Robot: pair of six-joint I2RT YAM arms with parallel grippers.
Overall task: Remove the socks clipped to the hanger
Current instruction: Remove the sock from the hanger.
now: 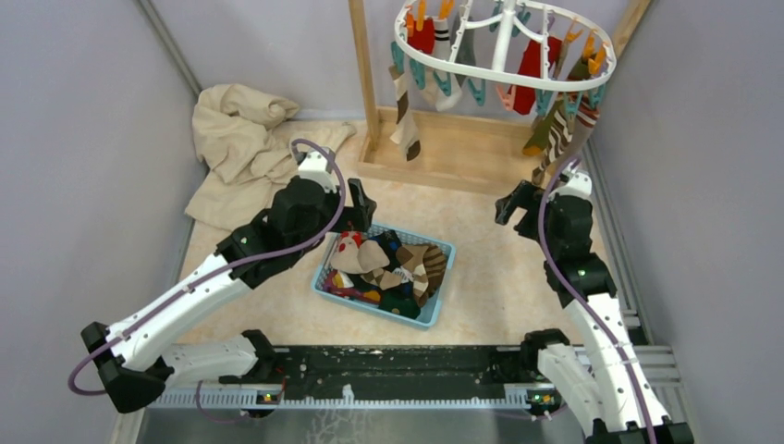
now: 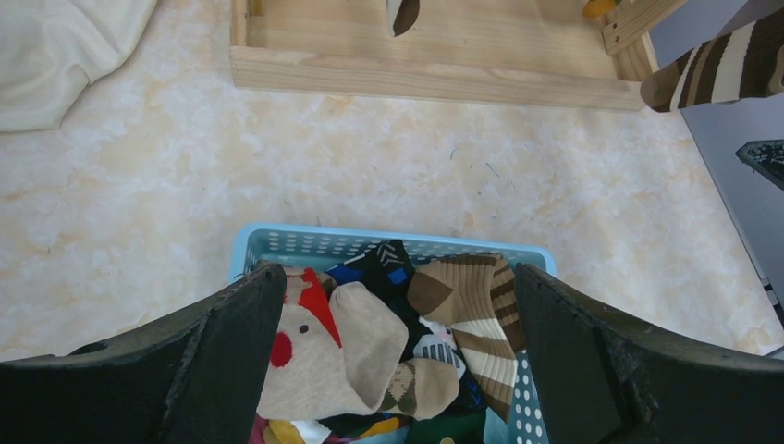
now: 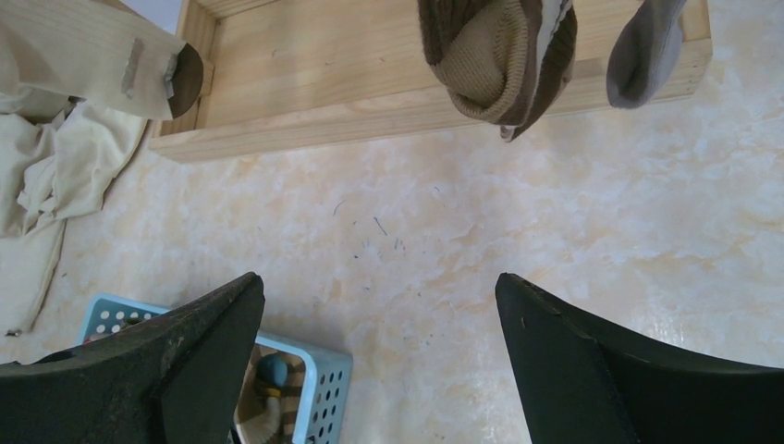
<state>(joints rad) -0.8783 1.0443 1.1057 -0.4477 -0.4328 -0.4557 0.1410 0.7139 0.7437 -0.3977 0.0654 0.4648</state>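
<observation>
The white plastic oval hanger [image 1: 502, 46] hangs at 1 o'clock, with mixed fabric socks [image 1: 404, 111] clipped round its rim. The left tool [image 2: 398, 287], jaws wide apart and empty, hovers over the light blue plastic basket [image 2: 305, 242] of loose socks. The right tool [image 3: 379, 287], open and empty, hangs at the basket's 3 o'clock above the tabletop [image 3: 462, 213]
</observation>
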